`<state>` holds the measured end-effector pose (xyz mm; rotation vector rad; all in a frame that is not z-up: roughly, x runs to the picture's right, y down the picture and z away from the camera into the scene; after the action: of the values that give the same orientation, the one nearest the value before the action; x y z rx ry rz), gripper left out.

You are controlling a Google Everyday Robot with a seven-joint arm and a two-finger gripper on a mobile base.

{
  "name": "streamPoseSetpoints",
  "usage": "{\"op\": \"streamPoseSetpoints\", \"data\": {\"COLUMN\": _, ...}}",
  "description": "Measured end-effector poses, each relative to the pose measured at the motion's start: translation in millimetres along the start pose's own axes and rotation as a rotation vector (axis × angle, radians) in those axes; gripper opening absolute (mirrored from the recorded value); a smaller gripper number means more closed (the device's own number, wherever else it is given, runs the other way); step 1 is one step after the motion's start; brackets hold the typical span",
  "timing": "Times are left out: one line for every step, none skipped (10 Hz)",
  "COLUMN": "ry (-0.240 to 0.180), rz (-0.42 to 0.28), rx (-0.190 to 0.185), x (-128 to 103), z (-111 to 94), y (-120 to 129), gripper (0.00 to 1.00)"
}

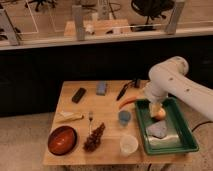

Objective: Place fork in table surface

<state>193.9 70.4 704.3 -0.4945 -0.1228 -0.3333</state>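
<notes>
The slim silver fork (pixel 90 119) lies flat on the light tan wooden table surface (pixel 102 107), left of centre, just above the brown pine-cone-like cluster (pixel 94 138). My white arm reaches in from the right. My gripper (pixel 155 106) hangs over the back part of the green tray (pixel 184 134), right above an orange-and-pale round fruit (pixel 159 114). It is far to the right of the fork.
On the table: a red-brown bowl (pixel 62 140), a pale wrapped item (pixel 69 117), a black box (pixel 78 95), a grey-blue block (pixel 102 88), a black-handled knife (pixel 122 92), a carrot (pixel 129 101), a blue cup (pixel 124 118), a white cup (pixel 129 145). A grey lump (pixel 158 131) lies in the tray.
</notes>
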Motion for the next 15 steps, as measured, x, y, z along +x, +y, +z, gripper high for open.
{"op": "streamPoseSetpoints", "data": {"ry": -0.017, "rz": -0.078, "rx": 0.013, "x": -22, "z": 2, "y": -13, "gripper": 0.80}}
{"op": "streamPoseSetpoints", "data": {"ry": -0.041, "rz": -0.185, "rx": 0.030, "x": -47, "z": 4, "y": -26, "gripper": 0.80}}
{"op": "streamPoseSetpoints", "data": {"ry": -0.065, "rz": -0.284, "rx": 0.044, "x": -68, "z": 6, "y": -36, "gripper": 0.80}}
{"op": "streamPoseSetpoints", "data": {"ry": -0.109, "rz": -0.413, "rx": 0.064, "x": -95, "z": 8, "y": -45, "gripper": 0.80}}
{"op": "streamPoseSetpoints", "data": {"ry": -0.157, "rz": -0.507, "rx": 0.084, "x": -114, "z": 8, "y": -50, "gripper": 0.80}}
{"op": "streamPoseSetpoints", "data": {"ry": -0.214, "rz": -0.629, "rx": 0.115, "x": -133, "z": 8, "y": -55, "gripper": 0.80}}
{"op": "streamPoseSetpoints", "data": {"ry": -0.248, "rz": -0.695, "rx": 0.135, "x": -145, "z": 7, "y": -58, "gripper": 0.80}}
{"op": "streamPoseSetpoints", "data": {"ry": -0.282, "rz": -0.762, "rx": 0.159, "x": -158, "z": 6, "y": -62, "gripper": 0.80}}
{"op": "streamPoseSetpoints", "data": {"ry": -0.301, "rz": -0.804, "rx": 0.175, "x": -166, "z": 4, "y": -63, "gripper": 0.80}}
{"op": "streamPoseSetpoints", "data": {"ry": -0.311, "rz": -0.832, "rx": 0.186, "x": -170, "z": 4, "y": -65, "gripper": 0.80}}
{"op": "streamPoseSetpoints", "data": {"ry": -0.287, "rz": -0.862, "rx": 0.182, "x": -171, "z": 1, "y": -63, "gripper": 0.80}}
{"op": "streamPoseSetpoints", "data": {"ry": -0.238, "rz": -0.906, "rx": 0.172, "x": -170, "z": -4, "y": -61, "gripper": 0.80}}
{"op": "streamPoseSetpoints", "data": {"ry": -0.211, "rz": -0.962, "rx": 0.160, "x": -169, "z": -1, "y": -63, "gripper": 0.80}}
{"op": "streamPoseSetpoints", "data": {"ry": -0.202, "rz": -1.003, "rx": 0.145, "x": -175, "z": 6, "y": -67, "gripper": 0.80}}
{"op": "streamPoseSetpoints", "data": {"ry": -0.191, "rz": -1.049, "rx": 0.119, "x": -184, "z": 17, "y": -72, "gripper": 0.80}}
